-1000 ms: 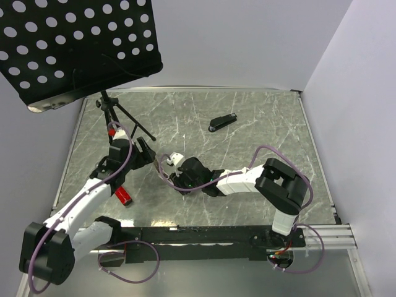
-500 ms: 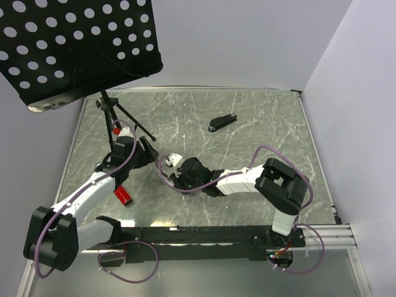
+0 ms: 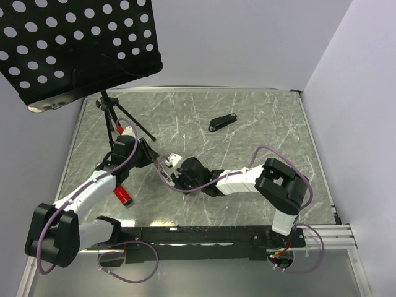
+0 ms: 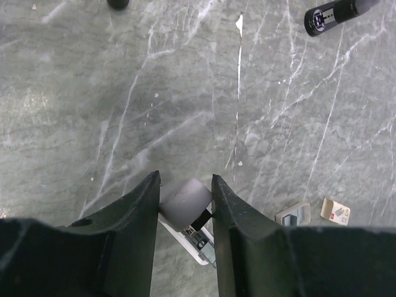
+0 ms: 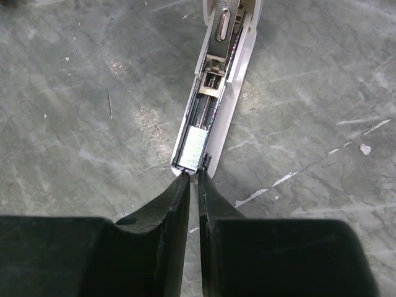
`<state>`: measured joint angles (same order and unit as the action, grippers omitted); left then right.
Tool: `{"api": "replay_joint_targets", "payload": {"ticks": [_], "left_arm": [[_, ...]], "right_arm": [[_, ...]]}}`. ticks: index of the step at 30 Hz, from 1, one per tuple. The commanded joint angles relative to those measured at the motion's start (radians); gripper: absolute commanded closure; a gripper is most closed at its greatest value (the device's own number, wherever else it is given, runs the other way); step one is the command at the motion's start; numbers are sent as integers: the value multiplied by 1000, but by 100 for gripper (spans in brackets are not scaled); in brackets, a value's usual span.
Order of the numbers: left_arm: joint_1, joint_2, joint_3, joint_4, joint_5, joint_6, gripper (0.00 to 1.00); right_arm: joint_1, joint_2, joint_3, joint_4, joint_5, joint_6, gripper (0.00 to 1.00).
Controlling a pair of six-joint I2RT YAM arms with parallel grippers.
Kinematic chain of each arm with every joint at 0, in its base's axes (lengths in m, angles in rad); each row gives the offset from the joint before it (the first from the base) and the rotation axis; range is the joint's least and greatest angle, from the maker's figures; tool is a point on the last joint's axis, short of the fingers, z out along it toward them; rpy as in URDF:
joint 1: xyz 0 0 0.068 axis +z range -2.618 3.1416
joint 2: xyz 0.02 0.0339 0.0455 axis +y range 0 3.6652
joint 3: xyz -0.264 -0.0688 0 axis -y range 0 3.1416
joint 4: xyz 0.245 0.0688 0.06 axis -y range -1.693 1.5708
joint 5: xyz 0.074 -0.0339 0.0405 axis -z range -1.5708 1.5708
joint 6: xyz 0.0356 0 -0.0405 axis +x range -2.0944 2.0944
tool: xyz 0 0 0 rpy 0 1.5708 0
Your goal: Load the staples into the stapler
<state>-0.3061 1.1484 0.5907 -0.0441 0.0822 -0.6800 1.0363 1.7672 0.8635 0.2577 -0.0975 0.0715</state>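
Left gripper narrows onto white stapler, gripping its end | right gripper closed on its base end | staple strip sits in channel | remaining: close stapler

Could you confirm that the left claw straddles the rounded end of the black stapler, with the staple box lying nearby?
Not quite: the left wrist view shows the left claw straddling the rounded end of the white stapler; the black stapler lies well apart from it. The staple box does lie nearby.
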Motion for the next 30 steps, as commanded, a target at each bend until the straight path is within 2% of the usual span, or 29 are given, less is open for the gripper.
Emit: {"api": "replay_joint_targets", "payload": {"ticks": [1,8,12,16,21,25,30], "left_arm": [[-11,-70,-29,21,80,-36,84],[-60,-150,-66,6,47,-90,84],[-139,-171,-92,18,-33,-130,85],[-201,-156,-127,30,-79,-170,89],[-255,-147,-170,73,-170,-211,99],[-303,-133,-181,90,-215,-259,99],[-430,-101,-199,113,-309,-364,99]], "right_arm": [[5,18,38,32,-2,4,84],[5,35,46,43,-5,33,84],[1,44,43,57,-8,56,83],[-2,40,37,71,-18,74,83],[-5,38,37,74,-24,88,83],[-5,41,34,80,-25,99,83],[-7,34,28,92,-15,114,83]]}}
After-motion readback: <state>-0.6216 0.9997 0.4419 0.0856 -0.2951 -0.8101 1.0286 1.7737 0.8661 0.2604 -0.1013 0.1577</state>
